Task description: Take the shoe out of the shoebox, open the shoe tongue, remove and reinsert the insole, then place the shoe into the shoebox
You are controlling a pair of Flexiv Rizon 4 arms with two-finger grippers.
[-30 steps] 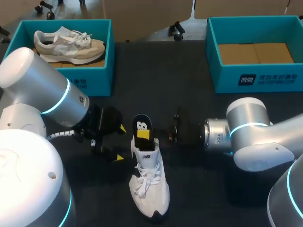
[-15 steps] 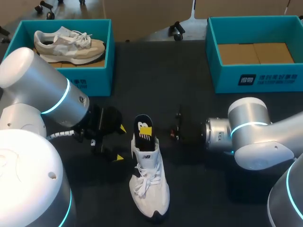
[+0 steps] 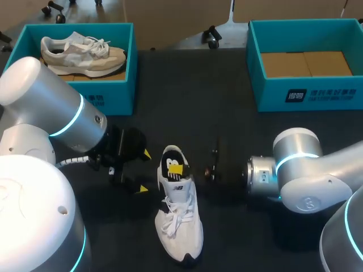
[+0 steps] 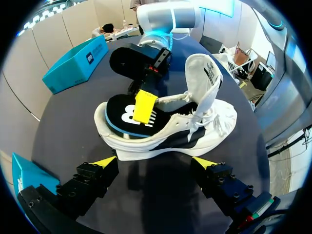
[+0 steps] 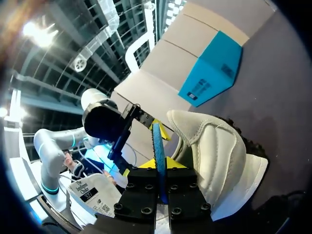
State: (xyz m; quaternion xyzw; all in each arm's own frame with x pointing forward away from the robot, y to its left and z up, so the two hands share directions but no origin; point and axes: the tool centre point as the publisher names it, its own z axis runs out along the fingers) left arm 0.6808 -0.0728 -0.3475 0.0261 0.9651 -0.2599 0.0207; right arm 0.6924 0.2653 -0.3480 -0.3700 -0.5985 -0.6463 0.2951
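A white shoe (image 3: 179, 218) lies on the dark table, toe toward the near edge, tongue (image 4: 204, 80) folded up. Its black insole (image 3: 171, 162) with a blue rim sticks up out of the heel opening. My right gripper (image 3: 177, 168) comes in from the right and is shut on the insole (image 5: 157, 141), whose thin edge runs between its yellow tips (image 5: 158, 165). My left gripper (image 3: 144, 171) stands wide open just left of the heel, holding nothing. In the left wrist view the shoe (image 4: 195, 131) lies ahead of the open fingers (image 4: 155, 163).
A teal shoebox (image 3: 113, 96) at the back left holds a beige shoe (image 3: 82, 54). A second teal shoebox (image 3: 306, 96) at the back right has only its cardboard floor showing.
The right gripper's fingers have closed on the insole and shifted slightly toward the near edge with it. The left arm has not moved.
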